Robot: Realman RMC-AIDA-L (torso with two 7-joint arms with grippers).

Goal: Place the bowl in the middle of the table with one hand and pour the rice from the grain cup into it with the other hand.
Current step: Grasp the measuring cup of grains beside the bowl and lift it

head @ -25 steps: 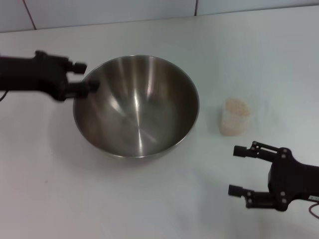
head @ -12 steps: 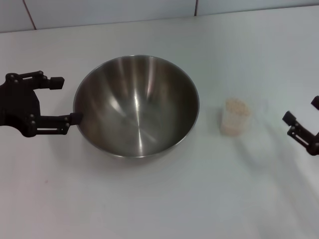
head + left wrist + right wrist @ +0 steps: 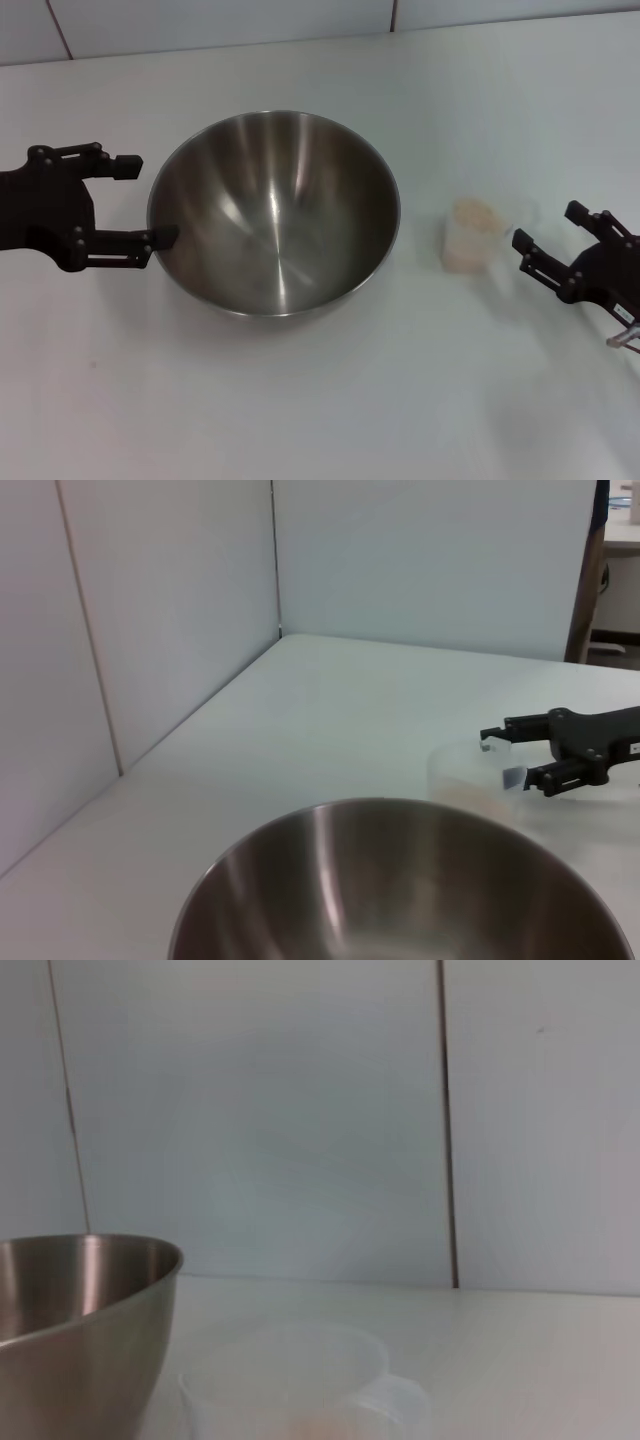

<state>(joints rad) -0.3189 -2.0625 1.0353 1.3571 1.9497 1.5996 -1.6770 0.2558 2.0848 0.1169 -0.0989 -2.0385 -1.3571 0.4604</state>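
Bowl (image 3: 274, 212) placement appears finished: it is sitting mid-surface (image 3: 300, 400), with the left hand (image 3: 140, 203) spread open beside its rim, lower finger at the wall. The right hand (image 3: 545, 238), fingers apart, is hovering just beside the grain cup (image 3: 470, 236) holding rice (image 3: 474, 214). Next comes closing around the cup without tipping it. No writing is showing anywhere.

Well beyond the left gripper (image 3: 148, 202): pale wall panels (image 3: 220, 25) split by thin dark seams (image 3: 60, 30). Far behind the right gripper (image 3: 503, 757): brown upright post (image 3: 588, 580) at the wall's end.
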